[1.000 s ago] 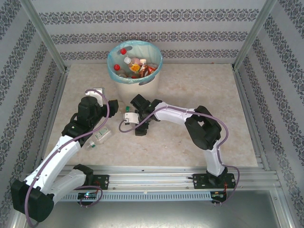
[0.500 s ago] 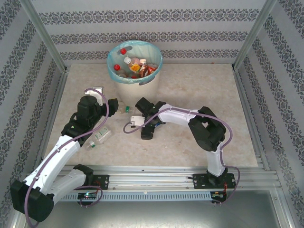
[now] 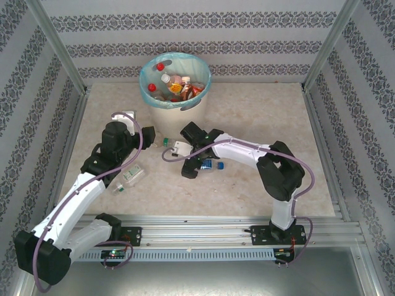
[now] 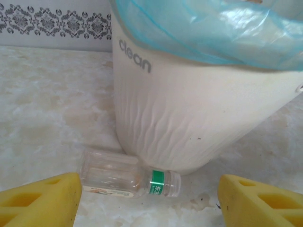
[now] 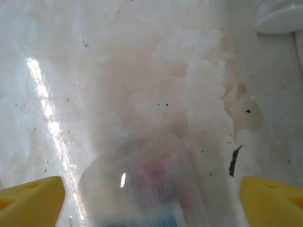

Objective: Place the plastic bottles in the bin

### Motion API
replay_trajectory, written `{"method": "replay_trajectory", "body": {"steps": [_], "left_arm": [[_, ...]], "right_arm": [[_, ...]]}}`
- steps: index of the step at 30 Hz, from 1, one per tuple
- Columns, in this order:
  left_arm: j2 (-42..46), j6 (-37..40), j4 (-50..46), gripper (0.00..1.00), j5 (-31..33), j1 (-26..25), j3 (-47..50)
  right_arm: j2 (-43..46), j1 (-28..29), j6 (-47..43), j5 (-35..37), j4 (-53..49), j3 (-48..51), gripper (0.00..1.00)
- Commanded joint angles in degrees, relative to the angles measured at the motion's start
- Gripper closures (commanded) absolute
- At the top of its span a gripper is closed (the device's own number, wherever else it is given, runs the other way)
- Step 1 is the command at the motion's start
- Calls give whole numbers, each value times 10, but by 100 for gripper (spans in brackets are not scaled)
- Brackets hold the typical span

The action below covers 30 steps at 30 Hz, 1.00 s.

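The cream bin [image 3: 179, 110] with its blue liner stands at the back and holds several plastic bottles [image 3: 176, 86]. A clear bottle with a green neck band [image 4: 128, 174] lies against the bin's foot [image 4: 189, 118], just ahead of my open left gripper [image 4: 149, 203], which is also seen from above [image 3: 151, 139]. My right gripper [image 3: 199, 163] stands open low over the table. A blurred clear bottle with a blue label [image 5: 147, 189] lies loose between its yellow fingertips [image 5: 31, 198], and its blue cap end [image 3: 215, 164] is seen from above.
Another clear bottle [image 3: 129, 177] lies beside the left forearm near the table's left side. Metal frame posts and patterned walls close in the table. A white ridged rim [image 5: 279, 16] sits at the top right of the right wrist view.
My right gripper has slid slightly right and opened wider; a blue-capped bottle now lies on the table at its fingers. The left arm has barely moved.
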<state>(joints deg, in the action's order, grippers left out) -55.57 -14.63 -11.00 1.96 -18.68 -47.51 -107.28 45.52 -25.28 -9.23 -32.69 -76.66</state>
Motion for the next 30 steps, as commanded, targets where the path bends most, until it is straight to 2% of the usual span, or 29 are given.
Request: {"method": "replay_trajectory", "body": {"steps": [1, 8, 14, 16, 19, 24, 30], "left_arm": [[-3, -1, 28, 24, -7, 3, -23], [-11, -5, 33, 24, -9, 3, -28], [-10, -10, 29, 24, -11, 2, -24], [-7, -11, 27, 24, -9, 3, -23], [-5, -11, 25, 24, -9, 3, -24], [-1, -3, 20, 24, -9, 2, -35], [8, 24, 20, 24, -53, 2, -66]], "right_arm": [[25, -5, 19, -12, -6, 27, 2], [30, -27, -36, -4, -1, 77, 6], [28, -31, -51, -1, 23, 108, 16], [30, -30, -54, 2, 27, 113, 23], [40, -27, -55, 1, 21, 114, 42], [76, -23, -53, 13, 15, 126, 55], [184, -23, -14, -6, 17, 164, 55]]}}
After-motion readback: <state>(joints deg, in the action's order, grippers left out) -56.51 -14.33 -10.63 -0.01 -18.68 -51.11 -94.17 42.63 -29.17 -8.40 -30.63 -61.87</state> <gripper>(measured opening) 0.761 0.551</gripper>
